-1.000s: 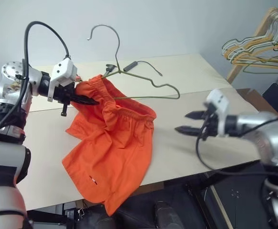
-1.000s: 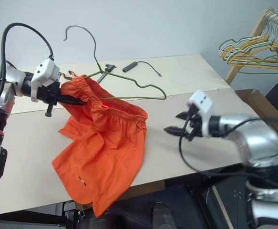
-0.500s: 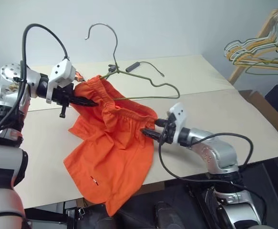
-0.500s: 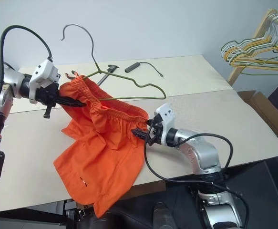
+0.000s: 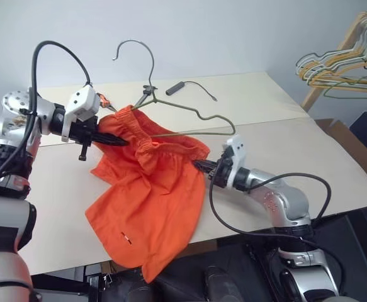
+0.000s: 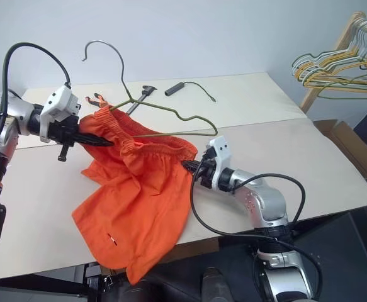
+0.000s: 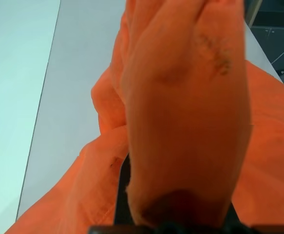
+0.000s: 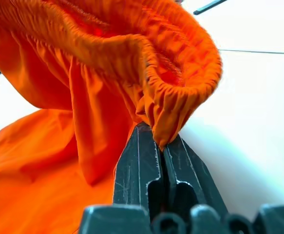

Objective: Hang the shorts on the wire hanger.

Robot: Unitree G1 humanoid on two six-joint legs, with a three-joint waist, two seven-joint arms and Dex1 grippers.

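Shorts (image 5: 148, 201) of bright orange hang stretched between the two arms above the pale tabletop (image 5: 277, 100), the gathered waistband held up and the legs draped down across the tabletop and over its near edge. At the waistband's left end the left pincer (image 5: 117, 141) is clamped on the fabric — in its wrist view the cloth wraps over the black fingers (image 7: 124, 195) and hides most of them. At the waistband's right end the right pincer (image 5: 203, 166) has its fingers (image 8: 137, 170) pressed together with a fold of the elastic edge caught between them, as its wrist view shows clearly.

Wire hanger (image 5: 189, 113) of thin grey-olive metal stands up behind the shorts, hook raised toward the wall; its lower bar runs through or just behind the waistband opening — which of the two I cannot tell — and its right shoulder juts out past the fabric above the right pincer.

On the far part of the tabletop lie a small black stick with a thin cord (image 5: 182, 85) and, near the hanger's neck, a dark hand tool (image 6: 140, 95). At the far right stands a wooden rack (image 5: 340, 44) carrying a bunch of coloured hangers (image 5: 334, 66).
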